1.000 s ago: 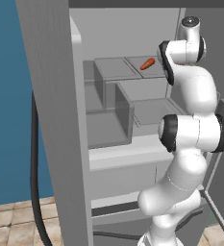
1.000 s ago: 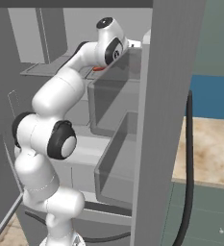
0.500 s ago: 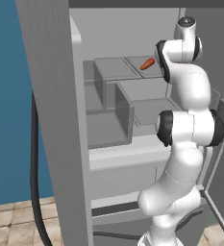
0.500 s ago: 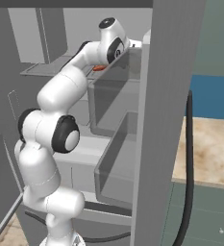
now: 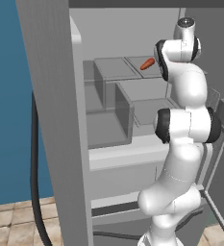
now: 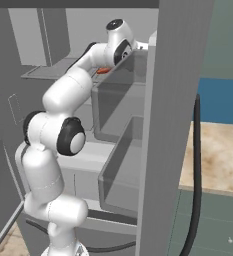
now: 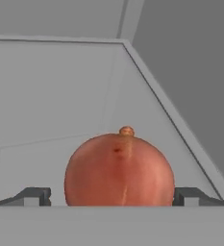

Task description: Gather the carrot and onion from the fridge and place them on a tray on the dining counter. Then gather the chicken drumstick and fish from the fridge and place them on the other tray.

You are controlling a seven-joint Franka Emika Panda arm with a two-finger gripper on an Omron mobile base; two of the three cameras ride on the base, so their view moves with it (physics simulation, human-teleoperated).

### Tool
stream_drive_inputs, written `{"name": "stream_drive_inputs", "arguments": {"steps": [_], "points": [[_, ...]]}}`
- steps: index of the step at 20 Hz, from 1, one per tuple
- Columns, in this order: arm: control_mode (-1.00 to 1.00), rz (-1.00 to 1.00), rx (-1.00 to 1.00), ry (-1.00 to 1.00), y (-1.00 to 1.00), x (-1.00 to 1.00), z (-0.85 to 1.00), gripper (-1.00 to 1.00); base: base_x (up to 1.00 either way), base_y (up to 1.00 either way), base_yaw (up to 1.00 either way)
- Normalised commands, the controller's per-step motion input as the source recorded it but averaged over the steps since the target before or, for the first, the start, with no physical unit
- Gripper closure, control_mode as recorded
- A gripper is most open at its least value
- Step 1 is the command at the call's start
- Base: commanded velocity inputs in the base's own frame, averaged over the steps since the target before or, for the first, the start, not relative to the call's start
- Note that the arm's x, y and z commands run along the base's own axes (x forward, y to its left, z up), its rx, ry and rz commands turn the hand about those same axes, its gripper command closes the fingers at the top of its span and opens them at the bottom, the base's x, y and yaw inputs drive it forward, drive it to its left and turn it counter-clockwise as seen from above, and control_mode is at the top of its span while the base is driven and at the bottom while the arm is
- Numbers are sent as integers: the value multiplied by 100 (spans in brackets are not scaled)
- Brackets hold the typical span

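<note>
In the hand view a round reddish-brown onion (image 7: 119, 168) rests on the grey fridge shelf (image 7: 46, 110), right in front of the camera. My gripper (image 7: 111, 197) is open, one dark fingertip (image 7: 32, 196) on each side of the onion; the right one is almost touching it and the left one has a small gap. An orange carrot (image 5: 147, 63) lies on the top shelf beside my arm, and the right base view shows the carrot (image 6: 103, 70) just under my wrist. The fish, the drumstick and the trays are out of view.
The arm reaches into the open fridge at top-shelf height. Grey drawers (image 5: 132, 103) sit below the shelf. The fridge door (image 5: 56, 120) stands at the left and the side wall (image 6: 170, 100) at the right. The shelf's back corner (image 7: 125, 43) lies behind the onion.
The arm has pushed slightly deeper into the top shelf, and its elbow has shifted a little toward the fridge. The carrot has not moved.
</note>
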Motion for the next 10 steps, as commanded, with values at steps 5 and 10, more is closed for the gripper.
{"name": "stream_drive_inputs", "arguments": {"steps": [5, 10], "points": [[-100, 0, 2, 0, -19, 7, -6, -100, 0, 0, 0], [-100, 0, 0, 0, -5, 8, -17, 100, 0, 0, 0]]}}
